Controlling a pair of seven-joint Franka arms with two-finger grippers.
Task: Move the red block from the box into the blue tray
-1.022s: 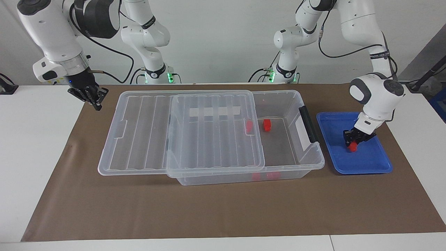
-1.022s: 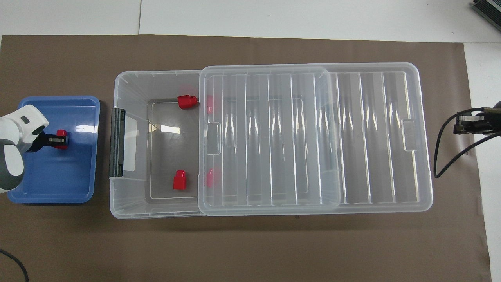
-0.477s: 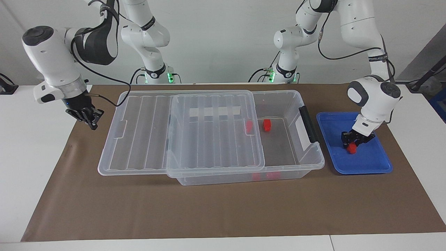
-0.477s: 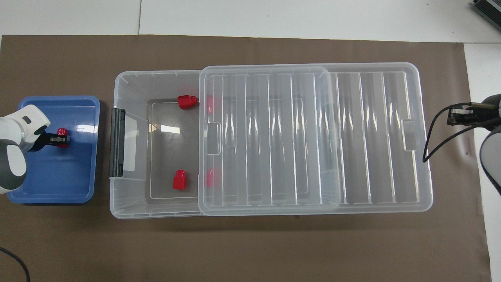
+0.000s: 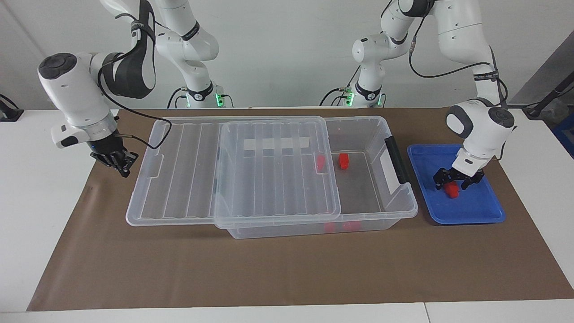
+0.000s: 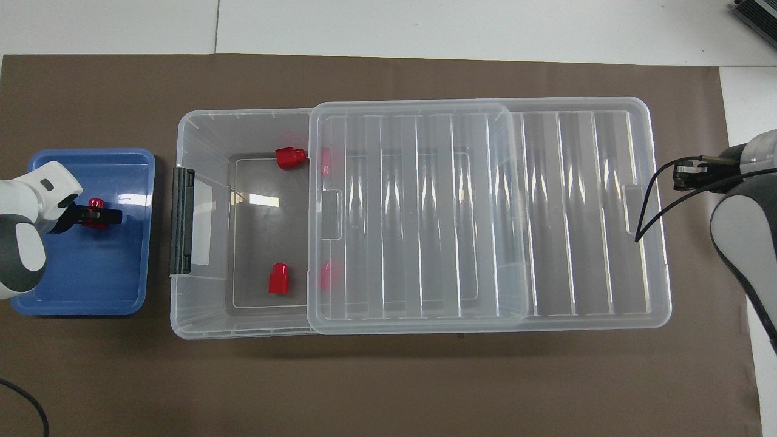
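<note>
Brown paper mat (image 5: 287, 269), glossy blue tray (image 5: 475, 214), stepped red block (image 5: 452, 191) between spread left jaws, right jaws shut, empty.

Red block (image 5: 453, 191): small, bright red, lying on the floor of the blue tray (image 5: 471, 214), roughly at its middle. Blue tray: shallow, rectangular, rounded corners, raised rim; sits flat on the brown mat just beside the box's (image 5: 394, 211) black-latched end, toward the left arm's end of the table. Box: large, clear plastic, its ribbed lid (image 5: 269, 179) slid partway off; two more red blocks (image 6: 278, 278) rest on its exposed floor.
</note>
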